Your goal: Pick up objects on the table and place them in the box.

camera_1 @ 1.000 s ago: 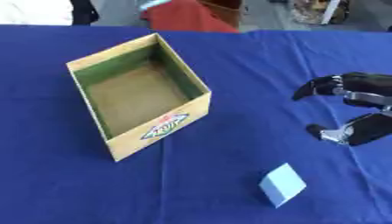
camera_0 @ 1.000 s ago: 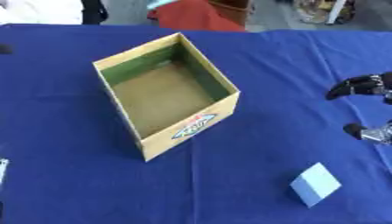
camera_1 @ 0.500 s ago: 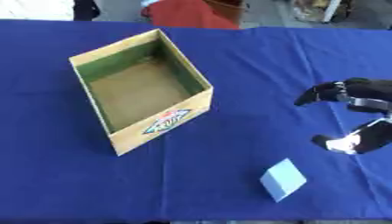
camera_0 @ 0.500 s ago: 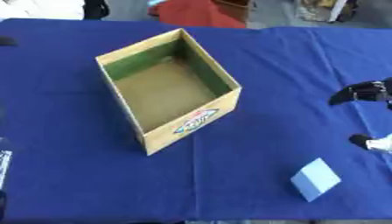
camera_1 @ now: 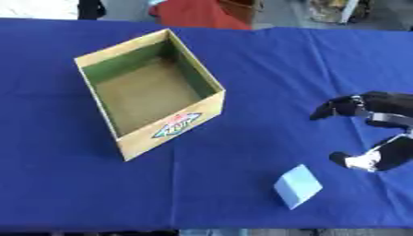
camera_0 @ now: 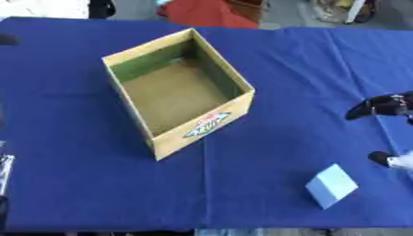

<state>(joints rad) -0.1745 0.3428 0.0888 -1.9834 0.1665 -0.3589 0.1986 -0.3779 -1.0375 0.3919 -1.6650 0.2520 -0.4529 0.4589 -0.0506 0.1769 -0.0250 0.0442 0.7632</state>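
Over the last second our right hand (camera_1: 373, 131), fingers spread and empty, has eased nearer the pale blue block (camera_1: 297, 185) at the counter's near right, open cardboard box (camera_1: 148, 91) left-centre still empty: pick pending.

A table (camera_1: 242, 60) covered by a dark blue cloth fills nearly the whole view, with faint creases running across the cloth. Beyond the table's far edge lies a grey floor (camera_0: 294, 14). A red-orange object (camera_0: 206, 13) stands just past the far edge, near its middle. Something white (camera_0: 44, 8) shows past the far left corner. Lighting is even, without hard shadows.
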